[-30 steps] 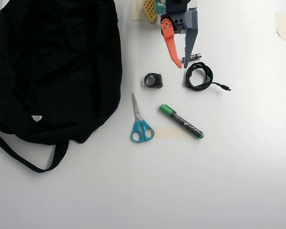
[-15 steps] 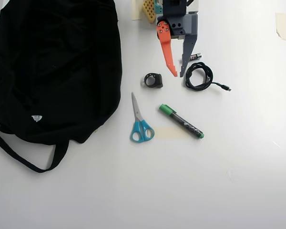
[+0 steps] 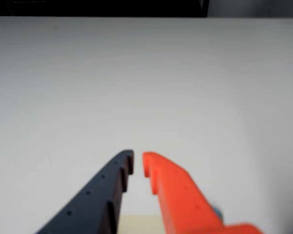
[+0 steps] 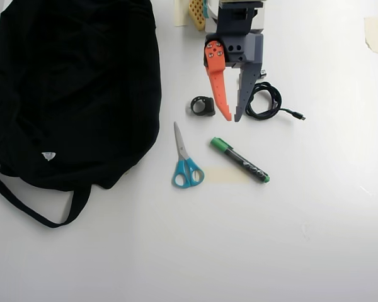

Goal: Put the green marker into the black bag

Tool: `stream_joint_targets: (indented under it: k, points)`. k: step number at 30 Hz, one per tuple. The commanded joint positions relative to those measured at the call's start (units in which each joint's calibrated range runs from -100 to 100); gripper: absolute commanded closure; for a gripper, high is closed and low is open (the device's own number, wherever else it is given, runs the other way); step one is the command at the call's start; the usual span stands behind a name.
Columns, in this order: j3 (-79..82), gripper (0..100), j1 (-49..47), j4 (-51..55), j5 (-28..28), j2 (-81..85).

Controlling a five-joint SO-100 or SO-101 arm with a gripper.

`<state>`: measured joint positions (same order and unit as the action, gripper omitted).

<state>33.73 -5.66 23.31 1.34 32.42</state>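
In the overhead view the green marker [image 4: 239, 160] lies slanted on the white table, its green cap toward the upper left. The black bag [image 4: 75, 82] fills the left side, its strap trailing toward the bottom. My gripper [image 4: 233, 118] points down the picture, just above the marker's cap and not touching it. Its orange and grey fingers are open by a narrow gap and hold nothing. The wrist view shows the gripper [image 3: 137, 162] over bare table, with the marker out of sight and just the bag's edge in the lower right corner.
Blue-handled scissors [image 4: 186, 160] lie left of the marker, on the bag side. A small black ring-shaped part [image 4: 203, 106] sits left of the gripper and a coiled black cable [image 4: 263, 100] right of it. A tan tape patch [image 4: 227, 175] lies under the marker.
The gripper has moved down the overhead picture, from beside the cable's top to just above the marker's cap. Its finger gap looks the same. Nothing on the table has moved.
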Motion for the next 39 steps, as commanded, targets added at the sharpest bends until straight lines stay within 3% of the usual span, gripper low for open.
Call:
stream_joint_targets:
  k: [1, 23, 39]
  points:
    - [-7.6, 98, 0.3, -0.3, -0.5, -3.0]
    - [-32.5, 98, 0.3, -0.9, -0.9, -23.8]
    - [-33.5, 98, 0.2, -6.9, -0.8, -29.0]
